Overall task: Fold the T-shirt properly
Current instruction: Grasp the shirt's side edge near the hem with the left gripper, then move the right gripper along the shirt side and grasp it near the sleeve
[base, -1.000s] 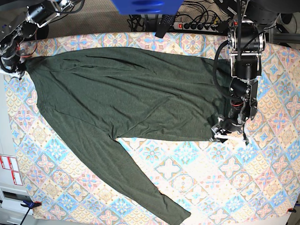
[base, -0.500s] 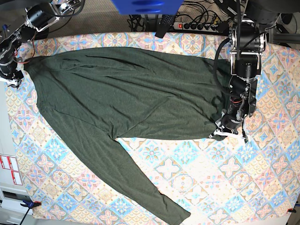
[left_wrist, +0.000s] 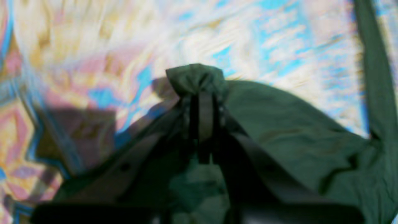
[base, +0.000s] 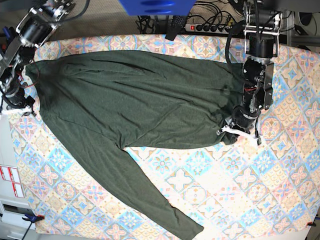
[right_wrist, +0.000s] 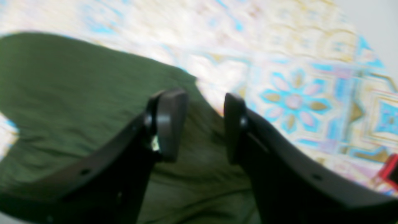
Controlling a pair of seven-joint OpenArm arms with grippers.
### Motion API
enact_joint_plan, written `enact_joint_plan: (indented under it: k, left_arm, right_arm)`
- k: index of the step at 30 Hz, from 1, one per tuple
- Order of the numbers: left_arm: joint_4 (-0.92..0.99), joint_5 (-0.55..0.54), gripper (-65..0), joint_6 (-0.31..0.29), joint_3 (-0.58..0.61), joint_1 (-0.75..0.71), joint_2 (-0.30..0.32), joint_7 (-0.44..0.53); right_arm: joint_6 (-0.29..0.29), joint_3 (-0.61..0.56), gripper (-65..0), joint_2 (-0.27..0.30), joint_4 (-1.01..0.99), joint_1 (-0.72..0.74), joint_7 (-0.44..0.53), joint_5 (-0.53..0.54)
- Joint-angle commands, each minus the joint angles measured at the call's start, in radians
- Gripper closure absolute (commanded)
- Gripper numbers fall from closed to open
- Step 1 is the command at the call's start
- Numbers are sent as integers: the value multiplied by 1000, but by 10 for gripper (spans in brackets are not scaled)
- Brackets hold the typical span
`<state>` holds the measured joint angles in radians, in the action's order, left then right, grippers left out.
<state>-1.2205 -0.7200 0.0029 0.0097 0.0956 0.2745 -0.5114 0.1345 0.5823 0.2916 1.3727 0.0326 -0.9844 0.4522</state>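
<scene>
The dark olive-green T-shirt point(base: 135, 100) lies spread across the patterned cloth, with one long sleeve point(base: 150, 200) trailing toward the front edge. My left gripper point(base: 239, 134) is at the shirt's right lower corner. In the left wrist view it point(left_wrist: 202, 99) is shut on a bunched knob of the green fabric point(left_wrist: 196, 77), lifted a little off the cloth. My right gripper point(base: 16, 110) sits at the table's left edge beside the shirt's left end. Its fingers point(right_wrist: 169, 124) stand apart above the shirt's edge point(right_wrist: 77, 102), with nothing between them.
The tablecloth point(base: 210, 190) with blue, pink and yellow tiles covers the whole table. A power strip and cables point(base: 210, 26) lie behind the far edge, and a blue object point(base: 155, 6) hangs at top centre. A red item point(right_wrist: 392, 169) shows at the right wrist view's edge.
My left gripper has shut on the shirt's right lower corner and drawn it slightly up and inward. My right arm has moved down along the table's left edge, still open.
</scene>
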Motion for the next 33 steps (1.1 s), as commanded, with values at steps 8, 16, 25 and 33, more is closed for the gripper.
enact_joint_plan:
  k: [8,16,25,33]
  left_arm:
    - [-201,-3,0,-4,-4,-119,45,12]
    - [-313,-3,0,-4,-4,-207,50,12]
    - [-373,-3,0,-5,-4,-271,50,12]
    - [-397,-3,0,-5,-6,-303,50,15]
  right_arm:
    - [15,-327,-228,116,-174,126,132,13]
    - [18,-531,-230,131,-344,240,293,-226]
    - [18,-626,-232,134,-494,333,387,-250]
    - [18,-703,-232,134,-629,398,465,-250]
